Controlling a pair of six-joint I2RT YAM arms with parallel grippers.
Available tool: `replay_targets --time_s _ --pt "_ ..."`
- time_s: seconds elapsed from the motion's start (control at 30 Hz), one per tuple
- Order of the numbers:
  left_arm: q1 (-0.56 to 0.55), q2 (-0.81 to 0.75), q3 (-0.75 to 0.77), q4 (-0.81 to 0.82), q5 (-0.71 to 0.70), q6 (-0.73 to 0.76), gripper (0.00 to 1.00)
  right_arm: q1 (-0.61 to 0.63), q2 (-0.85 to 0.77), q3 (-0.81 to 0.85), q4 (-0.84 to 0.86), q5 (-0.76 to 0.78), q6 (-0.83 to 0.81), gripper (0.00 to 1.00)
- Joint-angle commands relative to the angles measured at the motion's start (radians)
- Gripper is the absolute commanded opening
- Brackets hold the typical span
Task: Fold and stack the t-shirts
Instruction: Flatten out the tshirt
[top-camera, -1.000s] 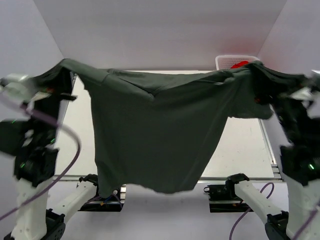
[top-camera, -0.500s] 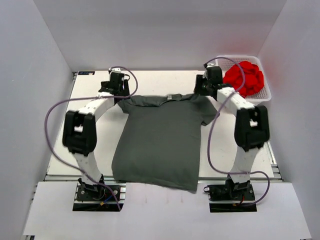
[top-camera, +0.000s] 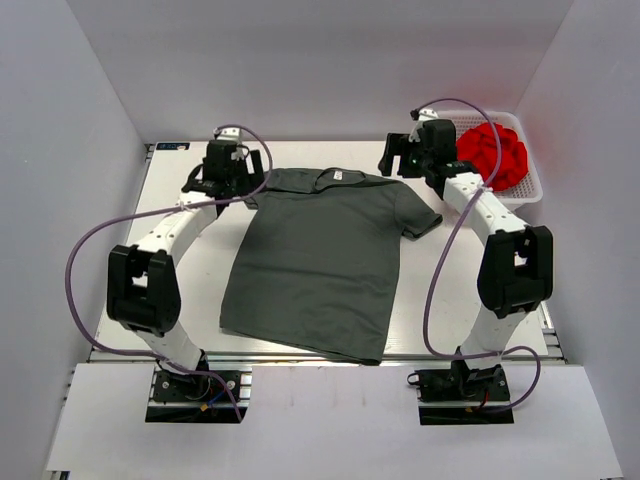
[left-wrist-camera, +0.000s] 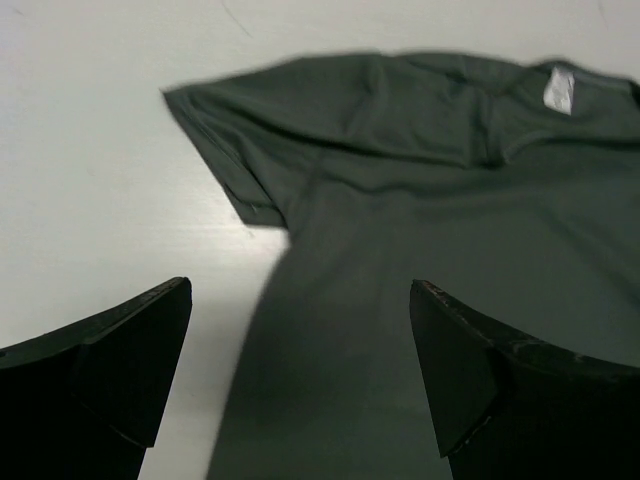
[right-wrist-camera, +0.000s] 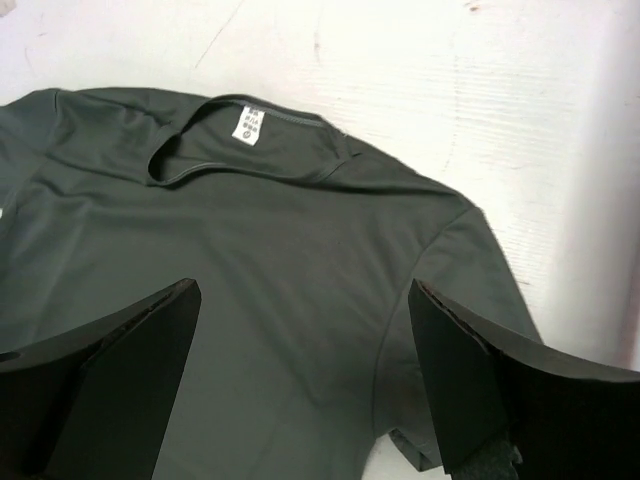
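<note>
Hovering with both claws spread wide and empty: left claw (top-camera: 248, 172) by one sleeve, right claw (top-camera: 396, 158) at the other shoulder. Shirt (top-camera: 320, 260) lies flat on the table (top-camera: 210, 280), collar away from me. Looks thin, light, floppy; I'd pinch shoulder seams or hem.

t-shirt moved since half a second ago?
Yes. The t-shirt slid away from the table's near edge, toward the far wall.
</note>
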Motion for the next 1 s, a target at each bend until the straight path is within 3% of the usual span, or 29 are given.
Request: replay_targets --time_s 0.0,0.23,0.47,0.63,0.77,0.83,0.97 --pt "-0.009 -0.047 -0.099 0.004 0.187 -0.048 1.0 0.006 -0.001 -0.045 0.022 -0.085 0.016 0.9" --pt "-0.029 -0.098 -0.392 0.178 0.477 -0.138 1.0 0.005 0.076 -0.057 -0.007 -0.105 0.033 0.9" --pt "-0.038 -0.024 -0.454 0.177 0.466 -0.181 1.0 0.003 0.198 -0.026 -0.039 -0.081 0.081 0.9" --pt "-0.016 0.058 -0.394 0.096 0.321 -0.181 1.0 0.004 0.24 -0.092 -0.055 -0.029 0.146 0.9" --pt "-0.016 0.143 -0.275 0.042 0.201 -0.167 1.0 0.009 0.171 -0.21 -0.104 0.021 0.174 0.9" --pt "-0.016 0.195 -0.212 0.042 0.179 -0.144 1.0 0.012 0.098 -0.366 -0.087 0.004 0.221 0.9" --pt "-0.016 0.371 0.071 -0.031 0.152 -0.075 1.0 0.057 -0.062 -0.614 -0.113 -0.056 0.275 0.9"
